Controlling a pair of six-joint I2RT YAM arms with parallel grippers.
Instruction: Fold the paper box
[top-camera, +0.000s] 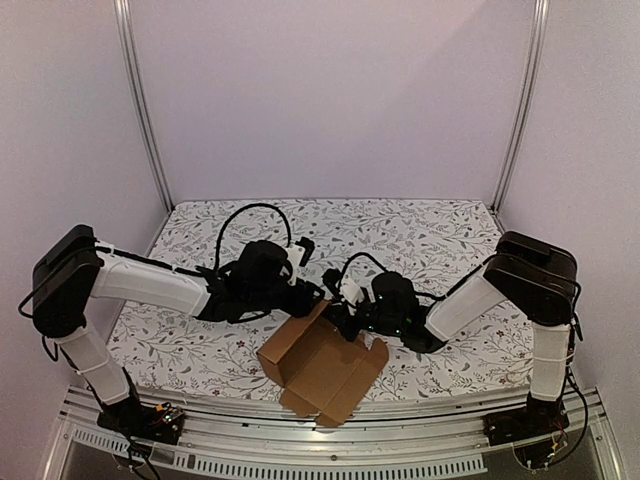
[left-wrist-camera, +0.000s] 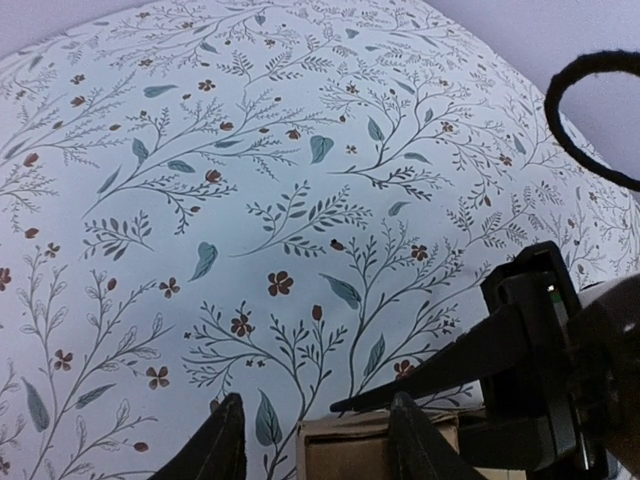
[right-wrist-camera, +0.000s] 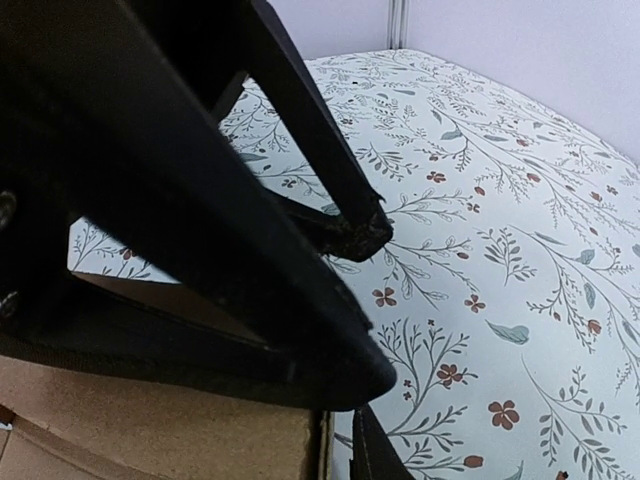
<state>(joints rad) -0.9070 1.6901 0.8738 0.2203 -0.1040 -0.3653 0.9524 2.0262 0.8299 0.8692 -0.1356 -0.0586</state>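
Brown cardboard, one creased paper box (top-camera: 322, 372), sat on the floral surface (top-camera: 430, 240). At its far flap the left hand (left-wrist-camera: 318, 405) stood open; of the right hand (top-camera: 338, 305) I couldn't tell.

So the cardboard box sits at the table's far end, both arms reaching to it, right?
No: the paper box lies at the near edge of the table, not the far end, as the top view shows. The rest holds.
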